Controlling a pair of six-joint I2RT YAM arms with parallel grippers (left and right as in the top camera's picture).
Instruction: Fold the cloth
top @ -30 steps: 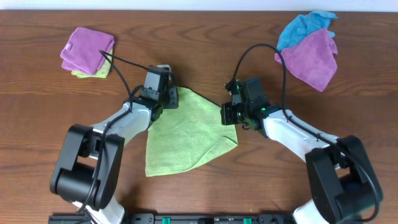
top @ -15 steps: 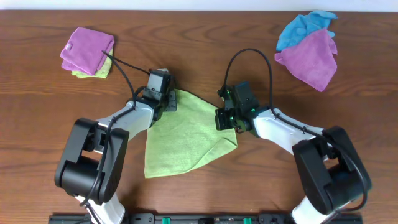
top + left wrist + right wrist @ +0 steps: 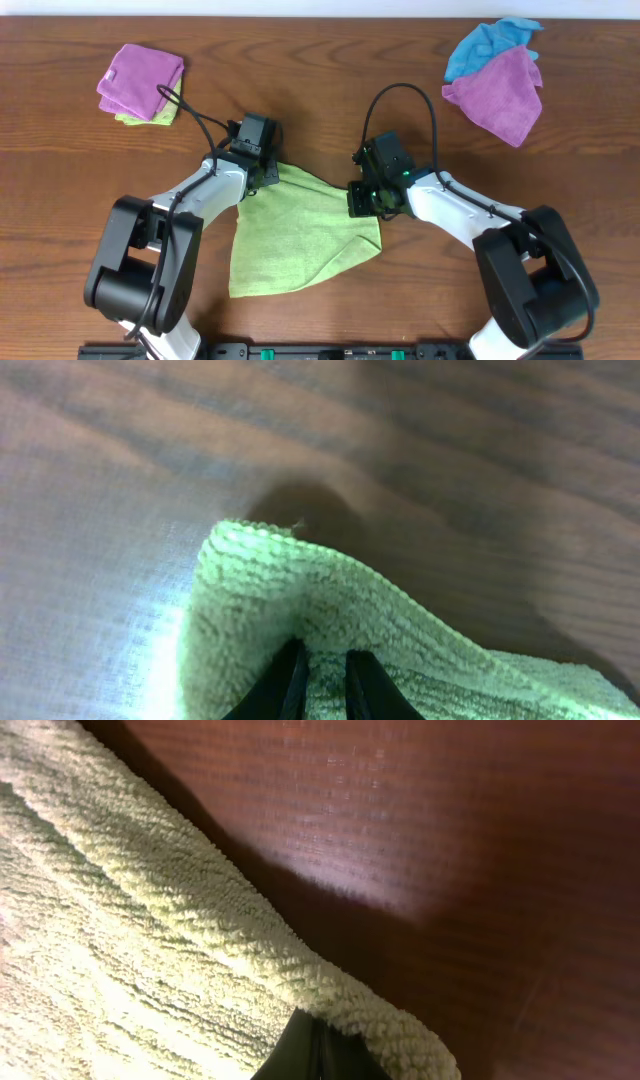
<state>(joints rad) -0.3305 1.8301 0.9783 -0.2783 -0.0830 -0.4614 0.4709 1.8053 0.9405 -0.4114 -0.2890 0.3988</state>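
- Far left, a folded purple square cloth point(image 3: 142, 75) sits on a lime-green one on the brown wooden table point(image 3: 320, 110), well apart from the work.
- My left gripper point(image 3: 268, 172) is pinched on the far left corner of the lime-green soft microfiber cloth point(image 3: 300, 235). The wrist view shows pile squeezed between the two dark fingertips, with the corner bulging up beyond them.
- That cloth lies open on the table between the two arms. Its far edge is strung between the grippers and its near left corner trails towards me.
- My right gripper point(image 3: 363, 200) is clenched on the far right corner, where the hem rolls over the closed tips.
- Far right, a loose purple cloth point(image 3: 500, 95) overlaps a bright blue crumpled cloth point(image 3: 488, 40); neither is involved.
- I judge the first fold is in hand: both far corners are secured but nothing is doubled over yet.
- Next I should lift both corners together and carry them towards the near edge, keeping the span taut and level, because the skewed near edge could make the halves mismatch.
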